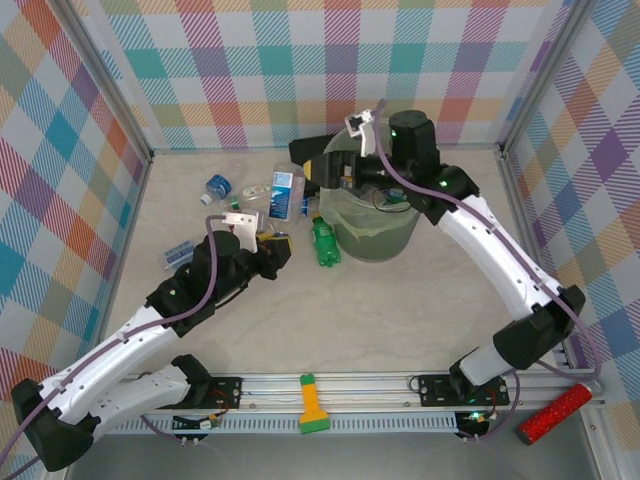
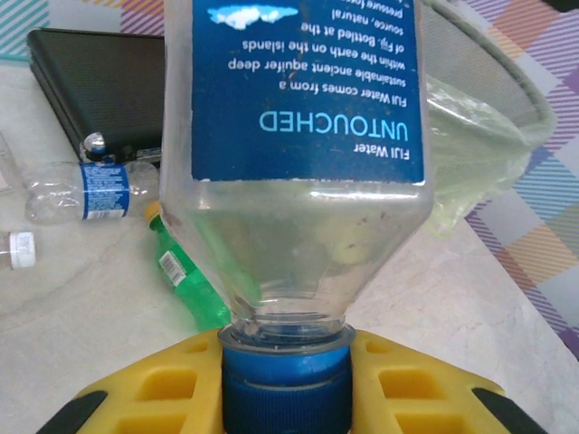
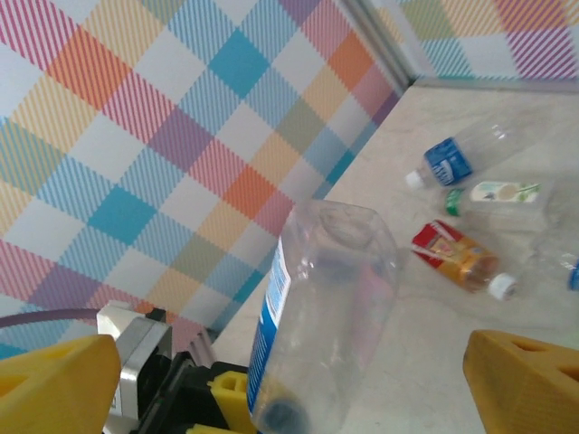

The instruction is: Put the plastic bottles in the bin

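Plaid walls, beige worktop (image 1: 400,320). Left pincer (image 2: 285,389) is clamped on the blue cap of the Fiji bottle (image 2: 298,136). The bottle looks raised off the surface, base pointing toward the back wall, just beside the bin's rim but not over it. Right pincer (image 1: 335,170) sits at the bin's left rim, jaws wide, nothing in them, facing the Fiji bottle.

Step in hand, by the look of it: carrying this bottle to the bin. Next move: get it over the rim, then let go. The right pincer seems to sit near that path, so it needs clearing or routing round. Could also be a handover; can't tell.

Not yet binned: green bottle (image 1: 325,243) by the bin wall, a blue-label bottle (image 1: 218,187) and others further left.
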You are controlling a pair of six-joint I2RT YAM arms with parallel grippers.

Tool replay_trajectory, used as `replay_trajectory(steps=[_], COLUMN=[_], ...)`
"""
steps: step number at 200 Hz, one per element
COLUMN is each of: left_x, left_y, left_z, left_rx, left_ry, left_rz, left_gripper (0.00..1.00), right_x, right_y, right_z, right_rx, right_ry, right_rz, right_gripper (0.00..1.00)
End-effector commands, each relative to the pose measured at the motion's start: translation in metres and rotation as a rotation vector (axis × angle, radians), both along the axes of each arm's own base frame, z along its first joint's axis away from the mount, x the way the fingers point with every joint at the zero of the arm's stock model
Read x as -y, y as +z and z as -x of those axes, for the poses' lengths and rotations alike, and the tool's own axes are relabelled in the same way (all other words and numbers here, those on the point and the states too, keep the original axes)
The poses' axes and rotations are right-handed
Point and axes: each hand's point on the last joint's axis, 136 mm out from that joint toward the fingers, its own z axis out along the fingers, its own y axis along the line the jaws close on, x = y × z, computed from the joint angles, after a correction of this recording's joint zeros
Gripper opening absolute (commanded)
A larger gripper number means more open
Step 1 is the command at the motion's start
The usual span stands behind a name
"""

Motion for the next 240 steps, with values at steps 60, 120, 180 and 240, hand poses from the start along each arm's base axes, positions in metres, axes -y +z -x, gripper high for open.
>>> replay_trajectory(steps=[60,120,180,240], left_x=[0.005,0.007,0.002,-0.015], left_y=[0.040,0.036,0.032,0.034], left_z=[0.019,0.019,0.015,0.015], left_rx=[0.073,0.060,0.048,0.070], left_ry=[-0.090,-0.098,-0.061,0.013], left_rz=[0.061,0.056,0.033,0.042], left_gripper=[0.23,0.23,0.51,0.97], right_x=[-0.050,-0.060,-0.051,-0.023], right_y=[-0.022,-0.022,-0.012,0.012], right_z=[0.017,0.023,0.020,0.009], right_rx=[-0.139,-0.154,-0.097,0.018], right_ry=[0.161,0.204,0.152,0.025], right_rz=[0.015,0.005,0.005,-0.006], right_gripper=[0.91,0.61,0.57,0.53])
